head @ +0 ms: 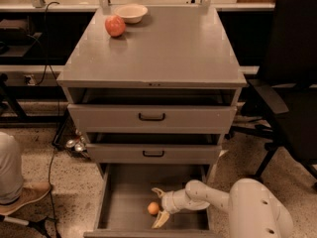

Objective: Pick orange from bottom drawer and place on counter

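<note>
The bottom drawer (pixel 126 190) is pulled fully out. The two shallower drawers above it are slightly ajar.

The orange (pixel 153 208) rests on the drawer floor, near the front edge. The white arm reaches in from the right. Its gripper (pixel 158 207) is low inside the drawer, level with the orange.

The fingers (pixel 161 220) are spread apart, one behind the fruit and one in front of it. The orange sits in the gap between them. Contact cannot be confirmed.

The counter (pixel 163 48) carries a reddish fruit (pixel 115 26) and a pale bowl (pixel 130 12) at its rear left corner.
</note>
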Available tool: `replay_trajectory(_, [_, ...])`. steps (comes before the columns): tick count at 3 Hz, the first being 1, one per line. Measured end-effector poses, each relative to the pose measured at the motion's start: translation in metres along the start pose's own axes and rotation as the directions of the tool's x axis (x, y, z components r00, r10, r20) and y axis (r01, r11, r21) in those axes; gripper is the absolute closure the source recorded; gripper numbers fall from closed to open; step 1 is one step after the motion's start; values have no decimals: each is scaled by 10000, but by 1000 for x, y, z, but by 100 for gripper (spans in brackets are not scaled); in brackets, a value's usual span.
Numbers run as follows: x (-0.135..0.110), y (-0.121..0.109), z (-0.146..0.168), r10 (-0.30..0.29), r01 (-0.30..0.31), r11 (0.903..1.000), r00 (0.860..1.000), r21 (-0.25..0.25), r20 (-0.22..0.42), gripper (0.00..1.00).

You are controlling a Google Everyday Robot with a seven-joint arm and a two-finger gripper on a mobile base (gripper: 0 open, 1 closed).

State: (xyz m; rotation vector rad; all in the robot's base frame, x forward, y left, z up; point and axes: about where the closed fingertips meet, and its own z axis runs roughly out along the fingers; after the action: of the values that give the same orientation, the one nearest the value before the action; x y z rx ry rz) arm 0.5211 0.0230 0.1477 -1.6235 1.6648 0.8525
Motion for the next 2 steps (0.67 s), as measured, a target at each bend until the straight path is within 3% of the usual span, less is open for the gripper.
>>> replay_trajectory(2, [19, -8, 22, -46, 47, 10000, 9998, -34, 189, 0])
